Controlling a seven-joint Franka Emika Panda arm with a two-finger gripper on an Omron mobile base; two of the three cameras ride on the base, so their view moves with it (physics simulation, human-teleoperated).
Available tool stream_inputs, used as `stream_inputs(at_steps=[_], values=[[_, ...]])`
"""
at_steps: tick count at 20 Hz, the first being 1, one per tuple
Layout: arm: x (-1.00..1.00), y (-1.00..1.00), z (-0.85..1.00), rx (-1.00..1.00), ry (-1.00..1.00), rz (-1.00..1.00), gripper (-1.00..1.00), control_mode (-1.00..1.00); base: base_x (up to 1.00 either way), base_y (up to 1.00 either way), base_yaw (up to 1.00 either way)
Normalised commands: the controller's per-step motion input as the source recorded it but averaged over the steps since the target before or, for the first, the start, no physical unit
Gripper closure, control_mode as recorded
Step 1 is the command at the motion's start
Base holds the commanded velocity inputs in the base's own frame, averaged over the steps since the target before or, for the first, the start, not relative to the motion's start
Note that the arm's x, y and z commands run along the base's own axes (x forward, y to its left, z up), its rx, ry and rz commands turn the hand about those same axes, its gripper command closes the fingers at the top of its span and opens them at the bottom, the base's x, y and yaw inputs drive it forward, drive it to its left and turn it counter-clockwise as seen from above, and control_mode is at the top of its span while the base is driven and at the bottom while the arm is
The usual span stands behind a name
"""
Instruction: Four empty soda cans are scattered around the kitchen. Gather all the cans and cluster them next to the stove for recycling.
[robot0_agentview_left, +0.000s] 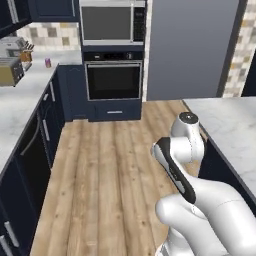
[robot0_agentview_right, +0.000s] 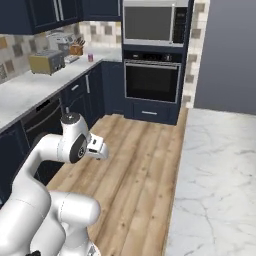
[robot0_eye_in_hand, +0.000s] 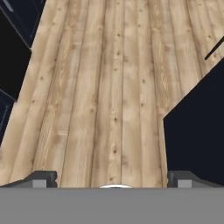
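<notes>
right now the gripper (robot0_eye_in_hand: 112, 180) points down at the wood floor (robot0_eye_in_hand: 109, 87), its two dark fingertips (robot0_eye_in_hand: 41, 179) standing far apart at the bottom of the hand view with nothing between them; the jaws are wide and empty. below them the planks run up the view, with dark navy cabinet fronts (robot0_eye_in_hand: 15, 52) at the upper left and a dark island side (robot0_eye_in_hand: 197, 131) at the right.

from the base views the white arm (robot0_agentview_left: 185, 150) is folded up above the floor in the aisle between the left bench (robot0_agentview_left: 20, 100) and the marble island (robot0_agentview_left: 230, 130).

one soda can (robot0_agentview_left: 48, 62), purple-pink, stands upright far off on the left bench, near the back corner by the mosaic tile wall (robot0_agentview_left: 50, 35); in the right base view that same can (robot0_agentview_right: 90, 57) sits well beyond the toaster (robot0_agentview_right: 46, 62), close to the wooden utensil holder (robot0_agentview_right: 76, 49). it is well apart from the gripper. no detail of the can's lower band can be made out at this size.

a gold-tan toaster (robot0_agentview_left: 10, 71) stands on the left bench nearer the camera. straight ahead, at the end of the aisle, a dark-glass wall oven (robot0_agentview_left: 113, 80) sits under a microwave (robot0_agentview_left: 112, 22), with a grey refrigerator (robot0_agentview_left: 192, 47) just to their right.
</notes>
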Motion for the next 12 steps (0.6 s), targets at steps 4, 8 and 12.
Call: stream_inputs(at_steps=[4,8,12], values=[[0.00,0.00,0.00,0.00,0.00,0.00,-1.00,1.00,0.74,0.20,-0.03],[0.00,0.00,0.00,0.00,0.00,0.00,-1.00,1.00,0.74,0.19,-0.01],[0.00,0.00,0.00,0.00,0.00,0.00,-1.00,1.00,0.74,0.19,0.00]])
